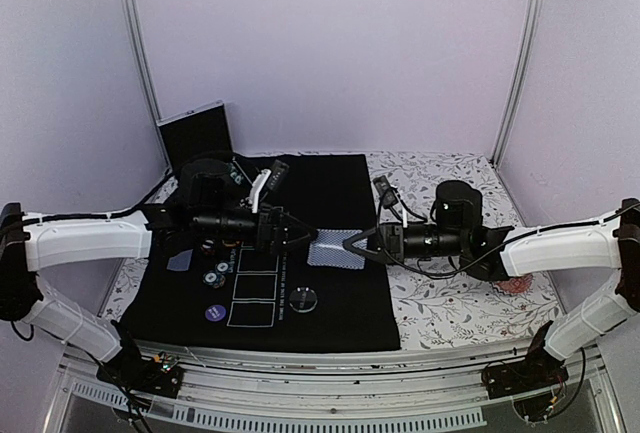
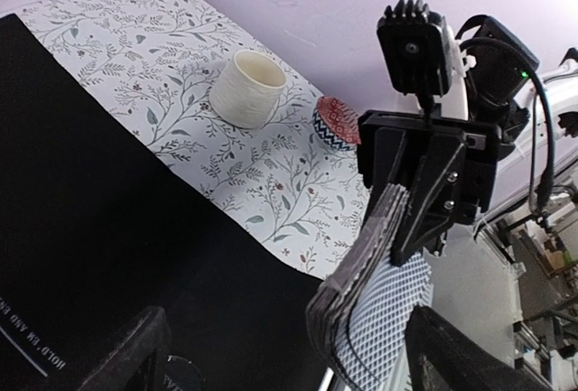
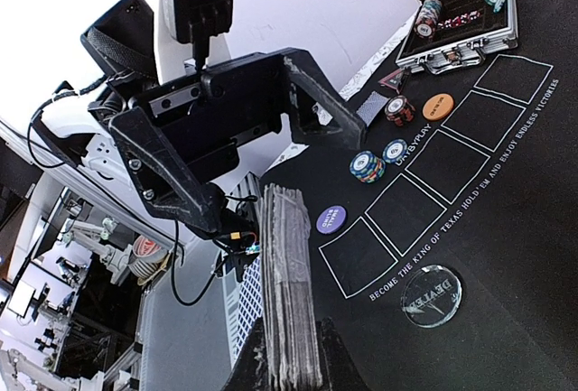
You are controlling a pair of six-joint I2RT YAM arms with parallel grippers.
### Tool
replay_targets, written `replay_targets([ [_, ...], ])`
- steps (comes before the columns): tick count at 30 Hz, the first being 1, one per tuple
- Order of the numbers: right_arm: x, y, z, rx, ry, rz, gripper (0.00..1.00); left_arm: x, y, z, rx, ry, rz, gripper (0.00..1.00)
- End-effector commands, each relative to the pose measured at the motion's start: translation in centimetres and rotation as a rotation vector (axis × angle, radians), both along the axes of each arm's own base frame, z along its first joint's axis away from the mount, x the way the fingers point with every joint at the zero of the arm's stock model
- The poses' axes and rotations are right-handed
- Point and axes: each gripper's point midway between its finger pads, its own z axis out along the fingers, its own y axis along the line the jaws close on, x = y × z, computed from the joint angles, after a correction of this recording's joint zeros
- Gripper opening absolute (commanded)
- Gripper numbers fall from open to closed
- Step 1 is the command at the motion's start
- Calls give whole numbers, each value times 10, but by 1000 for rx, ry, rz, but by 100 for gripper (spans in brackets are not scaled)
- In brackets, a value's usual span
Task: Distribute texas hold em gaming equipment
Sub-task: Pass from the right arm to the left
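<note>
My right gripper is shut on a deck of playing cards with lattice backs, held on edge above the black mat. In the right wrist view the deck stands between my two fingers. My left gripper faces it, open; in the left wrist view the deck sits toward the right finger, apart from both. On the mat lie striped chips, an orange disc, a purple disc, a clear dealer disc and a red triangle marker.
An open metal case holding more chips stands at the mat's far left corner. A cream cup and a small reddish patterned dish stand on the flowered cloth to the right. One card lies at the mat's left edge.
</note>
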Motion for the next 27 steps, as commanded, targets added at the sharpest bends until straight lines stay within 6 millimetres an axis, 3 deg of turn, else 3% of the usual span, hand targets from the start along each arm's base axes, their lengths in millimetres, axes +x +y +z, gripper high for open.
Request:
replay_targets([
  [1,3,7,14,30,-44,6,2,-12,-21,-3,-62,37,-73,88],
  [9,4,6,16,32,-61,-2,3,-26,-34,-13,-68,76,-163,54],
  [16,2,5,16,33,-75,10,8,-35,-35,-13,-80,91,-214,0],
  [18,2,3,16,23,-88,6,22,-37,-34,-10,-85,88,-216,0],
  [21,1,-2,17,-9,-145,-1,57,-37,-31,-9,-89,97,-207,0],
  [23,4,-9,19,-51,-257,-26,73,-38,-30,-9,-92,105,-202,0],
  [25,2,-16,24,-84,-384,-39,99,-38,-29,-6,-97,110,-199,0],
  [27,-9,-21,33,-106,-603,-15,99,-39,-27,-3,-102,109,-196,0],
])
